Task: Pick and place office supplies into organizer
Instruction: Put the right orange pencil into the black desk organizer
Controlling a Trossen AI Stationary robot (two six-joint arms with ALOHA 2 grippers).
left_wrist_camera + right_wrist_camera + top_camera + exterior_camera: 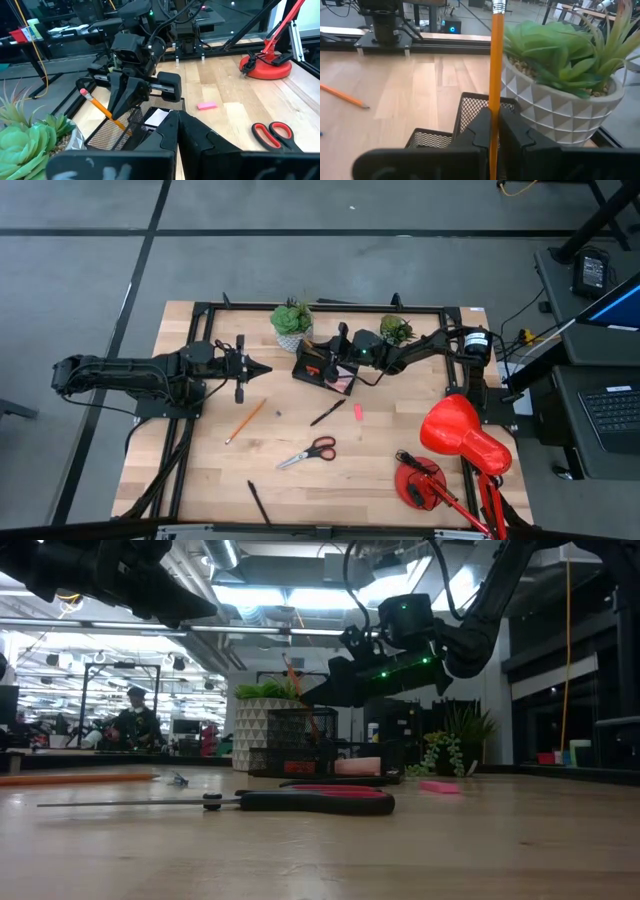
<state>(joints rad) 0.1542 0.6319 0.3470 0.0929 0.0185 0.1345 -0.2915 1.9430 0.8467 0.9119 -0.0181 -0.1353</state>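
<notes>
No brand or writing can be read on anything here.

In the overhead view, the right gripper (327,366) sits just above centre of the frame, over the organizer (322,367), its fingers pinching an orange pencil (495,75) that stands upright between them above the mesh back compartment. The left gripper (262,367) hovers left of the organizer, fingers pressed together on nothing.

A second pencil (245,421) lies on the table (380,470) left of centre, with a black pen (327,413) and a small pink eraser (358,412) near the middle. The scissors (309,452) lie below them, and another pen (258,502) rests near the bottom edge. A pinkish pad, as far as can be told, lies in the organizer's low tray.

A potted plant (292,323) stands touching or just beside the organizer's upper left; a smaller plant (397,330) sits to the upper right. The red lamp (462,435) fills the lower right corner.
</notes>
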